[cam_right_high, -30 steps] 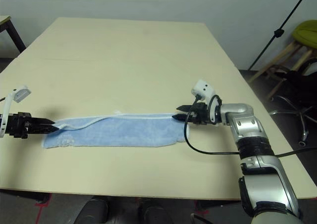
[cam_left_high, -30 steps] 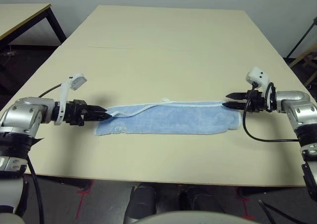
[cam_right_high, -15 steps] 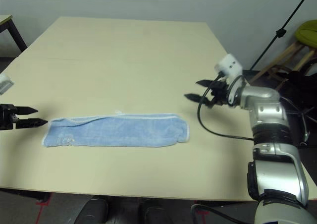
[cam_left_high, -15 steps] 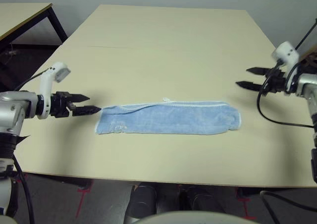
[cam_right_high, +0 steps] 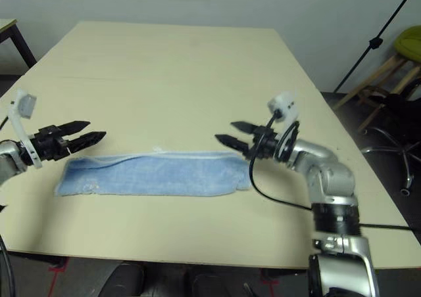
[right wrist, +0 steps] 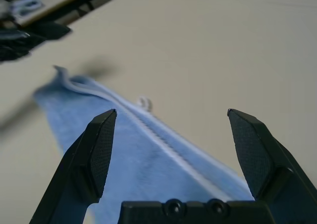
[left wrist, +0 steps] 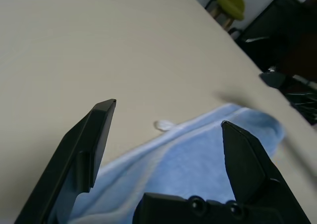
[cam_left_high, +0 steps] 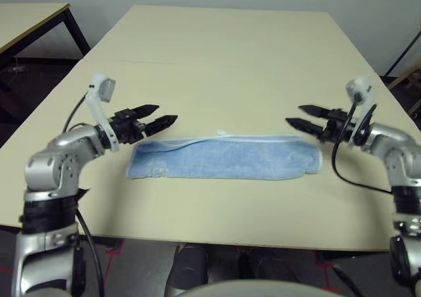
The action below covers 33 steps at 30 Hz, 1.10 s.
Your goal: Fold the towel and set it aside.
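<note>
The light blue towel (cam_left_high: pixel 223 158) lies on the table as a long folded strip, with its white stitched edge along the far side and a small white loop (left wrist: pixel 162 125) at mid-length. Its dark motif is hidden. My left gripper (cam_left_high: pixel 166 113) is open near the towel's left end, above its far corner and holding nothing. Near the strip's right end, my right gripper (cam_left_high: pixel 294 114) is open too, also empty. In the left wrist view the towel (left wrist: pixel 193 164) sits between and below the fingers. The right wrist view shows the towel (right wrist: pixel 143 159) the same way.
The beige table (cam_left_high: pixel 223 67) stretches bare beyond the towel. A second table (cam_left_high: pixel 33 18) stands at the back left. Off the right side are a black stand (cam_right_high: pixel 368 44), a green chair (cam_right_high: pixel 408 47) and a stool.
The left gripper let go of the towel's left end and both grippers pulled outward. They have now swung back in, open, to the far corners of the strip. The towel lies still.
</note>
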Motion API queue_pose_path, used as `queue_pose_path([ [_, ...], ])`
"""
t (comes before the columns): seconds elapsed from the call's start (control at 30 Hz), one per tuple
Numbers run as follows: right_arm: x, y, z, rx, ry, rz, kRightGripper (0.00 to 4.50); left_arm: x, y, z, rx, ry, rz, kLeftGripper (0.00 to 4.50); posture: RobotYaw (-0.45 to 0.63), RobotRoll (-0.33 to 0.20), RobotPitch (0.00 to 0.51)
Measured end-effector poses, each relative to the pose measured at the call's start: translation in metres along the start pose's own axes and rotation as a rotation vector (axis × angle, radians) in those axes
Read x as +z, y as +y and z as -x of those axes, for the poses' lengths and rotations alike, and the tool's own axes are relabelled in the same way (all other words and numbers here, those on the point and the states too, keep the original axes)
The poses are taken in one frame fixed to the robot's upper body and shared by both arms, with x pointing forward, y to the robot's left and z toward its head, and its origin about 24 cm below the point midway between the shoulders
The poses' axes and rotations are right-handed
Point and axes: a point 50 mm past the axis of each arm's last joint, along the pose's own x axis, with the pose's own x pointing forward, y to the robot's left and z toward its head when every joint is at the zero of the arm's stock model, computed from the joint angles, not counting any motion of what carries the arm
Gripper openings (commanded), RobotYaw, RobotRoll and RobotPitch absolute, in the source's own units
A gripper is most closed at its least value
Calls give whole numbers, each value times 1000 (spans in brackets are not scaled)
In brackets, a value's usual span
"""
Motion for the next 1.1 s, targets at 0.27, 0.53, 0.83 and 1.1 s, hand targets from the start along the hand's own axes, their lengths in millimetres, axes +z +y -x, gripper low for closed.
queue_pose_path([
  [0.27,-12,22,-6,83,12,-39,1114,-19,-36,-7,-119,57,38,1711,151,0,103],
  [0.53,-37,34,-7,134,139,-3,0,-50,-35,3,-129,280,-57,8,152,0,101],
  [0.83,-63,28,-20,68,162,27,0,-69,5,1,59,251,-43,8,151,0,100],
  [1.1,-82,12,-12,-27,208,37,0,-73,32,3,212,177,-1,8,147,0,96],
])
